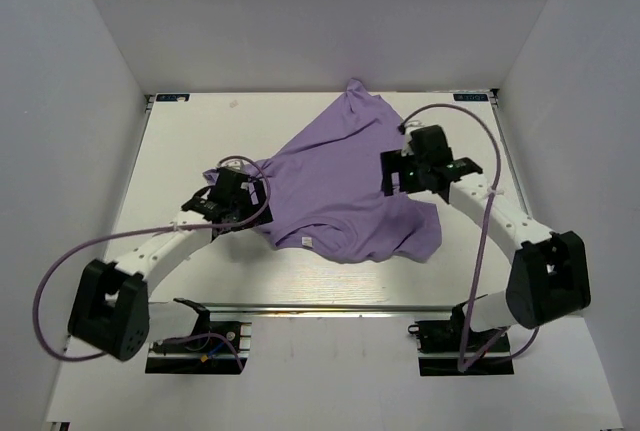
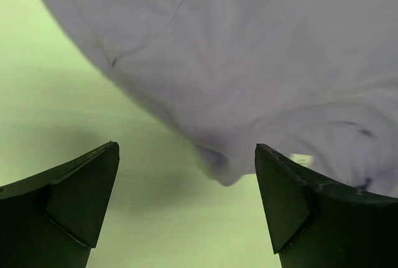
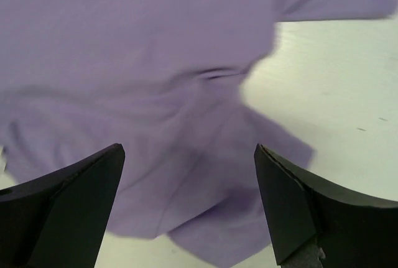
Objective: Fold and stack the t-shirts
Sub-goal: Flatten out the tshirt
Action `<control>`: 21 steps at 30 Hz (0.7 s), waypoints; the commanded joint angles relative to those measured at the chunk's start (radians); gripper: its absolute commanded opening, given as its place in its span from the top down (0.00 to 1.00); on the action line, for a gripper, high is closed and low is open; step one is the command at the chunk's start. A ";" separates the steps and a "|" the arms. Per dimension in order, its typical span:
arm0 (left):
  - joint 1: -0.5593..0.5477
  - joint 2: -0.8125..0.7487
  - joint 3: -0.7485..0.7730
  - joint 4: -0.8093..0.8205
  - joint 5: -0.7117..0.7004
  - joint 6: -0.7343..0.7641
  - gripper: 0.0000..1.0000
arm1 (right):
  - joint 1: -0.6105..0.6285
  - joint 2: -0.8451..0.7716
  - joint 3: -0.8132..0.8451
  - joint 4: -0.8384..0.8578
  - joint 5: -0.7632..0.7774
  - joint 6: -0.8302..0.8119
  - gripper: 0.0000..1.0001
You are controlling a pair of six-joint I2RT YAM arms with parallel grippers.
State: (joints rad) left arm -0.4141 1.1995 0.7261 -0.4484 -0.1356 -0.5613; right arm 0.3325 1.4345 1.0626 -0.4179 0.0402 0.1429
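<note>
While the shirt (image 1: 335,186) lies crumpled on the table (image 1: 180,141), the left claw (image 1: 256,194) gapes empty at its left edge, the right claw (image 1: 392,173) likewise over its right side.

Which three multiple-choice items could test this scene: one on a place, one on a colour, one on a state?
1. Where does the t-shirt lie?
A. on the table, between the arms
B. on the left arm's base
C. off the table
2. What colour is it?
A. green
B. lavender
C. white
3. How do the jaws of the left gripper and right gripper stand?
A. both open
B. both shut
C. only the left open
Answers: 1 A, the top view shows it between the arms; 2 B, every view shows light purple; 3 A, each wrist view shows jaws wide apart, gripping nothing.
</note>
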 commanded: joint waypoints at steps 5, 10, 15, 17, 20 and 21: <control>0.014 0.054 -0.031 0.026 0.059 -0.089 0.00 | 0.353 -0.033 -0.093 0.025 -0.014 -0.129 0.10; 0.014 0.089 -0.045 0.047 0.050 -0.101 0.01 | 0.502 -0.026 -0.192 0.085 0.035 -0.138 0.12; 0.014 0.156 -0.067 0.115 0.082 -0.123 0.03 | 0.557 -0.046 -0.280 0.125 0.111 -0.135 0.14; 0.014 0.184 -0.067 0.135 0.091 -0.123 0.07 | 0.566 -0.046 -0.323 0.151 0.128 -0.138 0.14; 0.014 0.199 -0.067 0.135 0.100 -0.123 0.14 | 0.576 -0.043 -0.337 0.153 0.156 -0.126 0.14; 0.014 0.199 -0.067 0.135 0.100 -0.132 0.17 | 0.577 -0.043 -0.339 0.149 0.156 -0.123 0.15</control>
State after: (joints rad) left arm -0.4049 1.3922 0.6670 -0.3367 -0.0578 -0.6773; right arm 0.8989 1.4094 0.7254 -0.3176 0.1406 0.0185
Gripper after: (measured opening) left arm 0.850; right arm 0.859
